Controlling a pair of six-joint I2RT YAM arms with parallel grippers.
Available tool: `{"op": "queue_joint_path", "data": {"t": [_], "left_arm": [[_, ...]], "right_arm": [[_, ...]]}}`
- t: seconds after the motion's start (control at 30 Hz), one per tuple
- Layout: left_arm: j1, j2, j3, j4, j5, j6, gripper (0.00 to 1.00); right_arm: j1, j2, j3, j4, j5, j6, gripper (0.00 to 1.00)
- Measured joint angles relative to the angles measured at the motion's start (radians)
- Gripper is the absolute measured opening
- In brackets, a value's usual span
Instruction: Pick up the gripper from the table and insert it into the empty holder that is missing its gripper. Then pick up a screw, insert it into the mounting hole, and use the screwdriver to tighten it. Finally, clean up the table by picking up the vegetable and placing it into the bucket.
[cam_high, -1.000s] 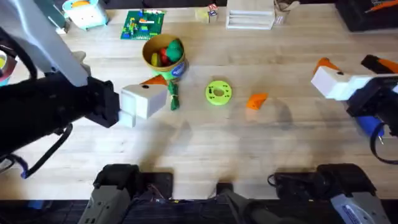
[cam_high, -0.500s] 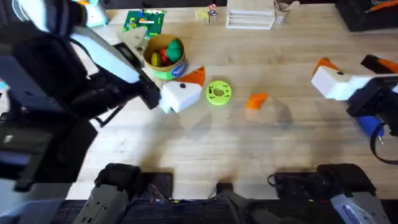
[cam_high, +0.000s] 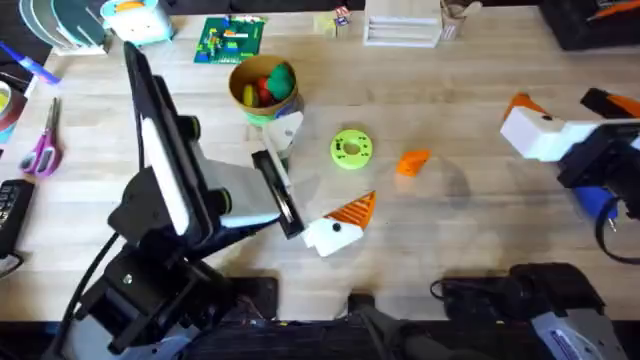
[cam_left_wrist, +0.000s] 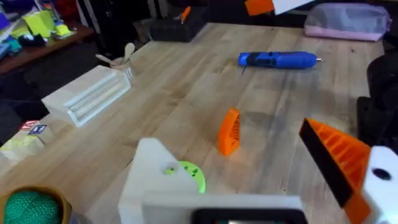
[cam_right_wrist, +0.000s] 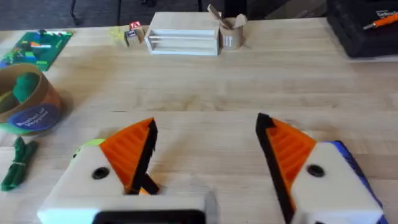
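Some lettering is legible — the bucket (cam_right_wrist: 28, 102) bears the print 'Bushel of Veggies'. Both the left gripper (cam_left_wrist: 249, 186) and right gripper (cam_right_wrist: 205, 155) gape empty over the worktop (cam_high: 450, 240).

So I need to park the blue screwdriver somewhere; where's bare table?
Bare wood lies between the small orange ribbed wedge and the white right gripper. Crowded around the yellow can, lime-green disc and left gripper.

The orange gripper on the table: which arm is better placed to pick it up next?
Probably right: the right gripper is open with both pads, while the empty holder sits on the left arm.
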Motion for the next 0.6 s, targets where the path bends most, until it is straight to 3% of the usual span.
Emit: {"op": "queue_joint_path", "data": {"t": [0.13, 0.4, 0.6], "left_arm": [[-0.035, -0.131, -0.078, 0.002, -0.049, -0.007, 0.991], [-0.037, -0.343, -0.210, -0.017, -0.083, -0.017, 0.991], [-0.037, -0.372, -0.213, -0.046, -0.087, -0.018, 0.991]], "right_arm": [[0.000, 0.000, 0.000, 0.000, 0.000, 0.000, 0.991], [0.000, 0.000, 0.000, -0.001, 0.000, 0.000, 0.991], [0.000, 0.000, 0.000, -0.001, 0.000, 0.000, 0.991]]}}
